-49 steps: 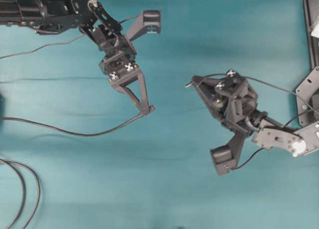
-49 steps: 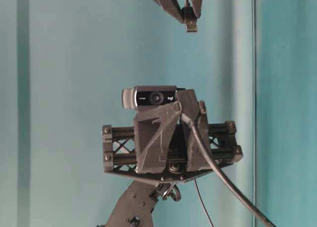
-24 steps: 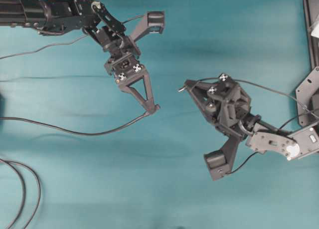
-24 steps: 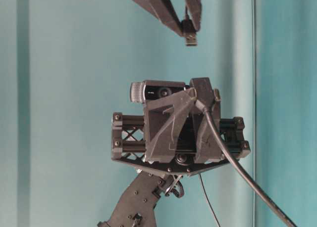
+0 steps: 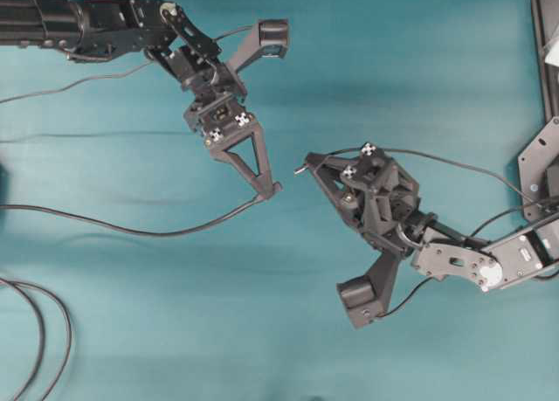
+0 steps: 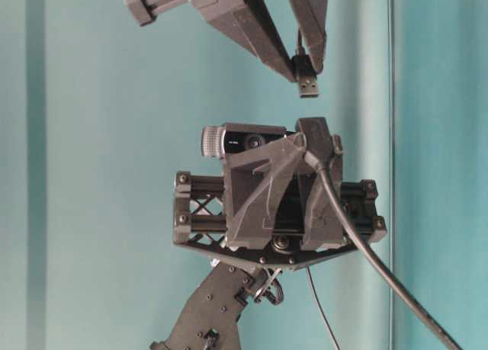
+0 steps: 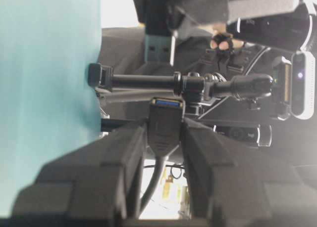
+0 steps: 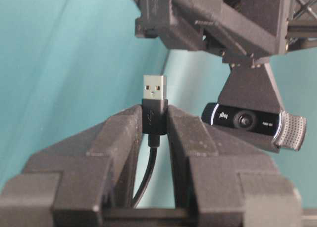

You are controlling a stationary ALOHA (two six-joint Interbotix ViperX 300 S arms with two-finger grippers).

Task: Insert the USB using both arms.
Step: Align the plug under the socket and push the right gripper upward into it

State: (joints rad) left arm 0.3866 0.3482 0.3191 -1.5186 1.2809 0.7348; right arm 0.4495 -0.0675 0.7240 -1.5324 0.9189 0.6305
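The USB point(image 5: 301, 168) is a small plug with a silver tip on a black body. My right gripper point(image 5: 307, 165) is shut on that body, and the tip points left. In the right wrist view the USB point(image 8: 154, 101) stands upright between the closed fingers of the right gripper point(image 8: 154, 120). My left gripper point(image 5: 272, 191) is shut on the black socket end point(image 7: 166, 123) of a thin cable, whose blue-lined mouth faces the USB point(image 7: 159, 48). A short gap separates plug and socket. In the table-level view the USB point(image 6: 307, 81) hangs tip-down above the left wrist's camera.
The socket's thin cable point(image 5: 131, 231) trails left across the teal cloth. Thicker looped cables point(image 5: 35, 340) lie at the lower left. A dark frame point(image 5: 546, 86) runs along the right edge. The USB's own cable point(image 5: 454, 161) arcs back over the right arm.
My right gripper has carried the USB left, closer to the left gripper's socket. The left arm shifted slightly right early on, then held still.
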